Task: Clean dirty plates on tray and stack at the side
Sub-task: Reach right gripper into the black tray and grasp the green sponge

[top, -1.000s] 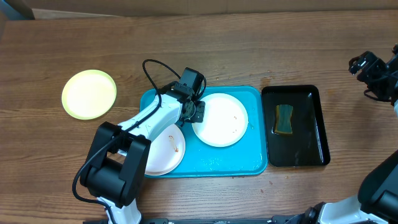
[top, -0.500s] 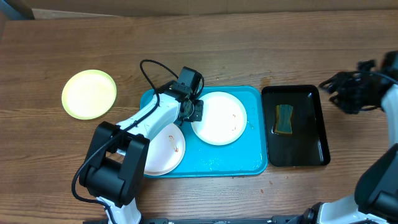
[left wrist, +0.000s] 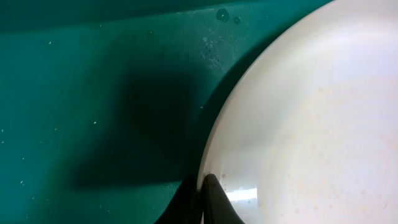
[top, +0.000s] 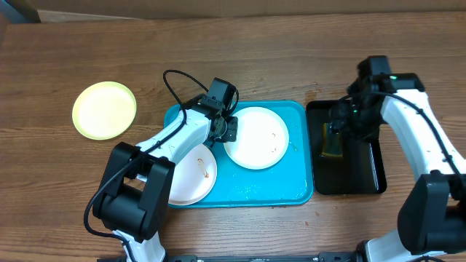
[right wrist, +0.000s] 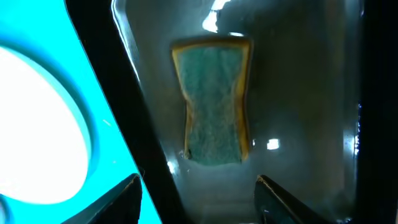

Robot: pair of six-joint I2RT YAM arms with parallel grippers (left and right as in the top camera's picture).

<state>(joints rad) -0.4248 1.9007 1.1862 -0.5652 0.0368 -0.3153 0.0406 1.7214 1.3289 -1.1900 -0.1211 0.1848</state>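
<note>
A: Tray (top: 300, 191) turquoise. On it?
B: 3 o'clock plate (top: 256, 138) white. 7 o'clock plate (top: 191, 178) white, orange-brown streaks.
A: Off-tray plate (top: 104, 110)?
B: Pale yellow-green. Side tray (top: 364, 182) black; sponge (right wrist: 214, 102) green, yellow-edged. Table (top: 291, 51) brown woodgrain.

The right tool (right wrist: 199, 202) hangs over the black tray (top: 364, 182), its fingers spread wider than the sponge (right wrist: 213, 106) below. Nothing lies between them, and the floor around the sponge is bare. The left arm (top: 175, 138) lies across the left half of the turquoise tray (top: 291, 185), covering part of the lower white plate (top: 193, 178). The left tool (top: 230, 131) crowds the left rim of the upper white plate (top: 258, 138). That plate's right side and the turquoise tray's lower right corner are open from above. The yellow-green plate (top: 104, 109) sits alone on the surface (top: 291, 58), well to the left.
</note>
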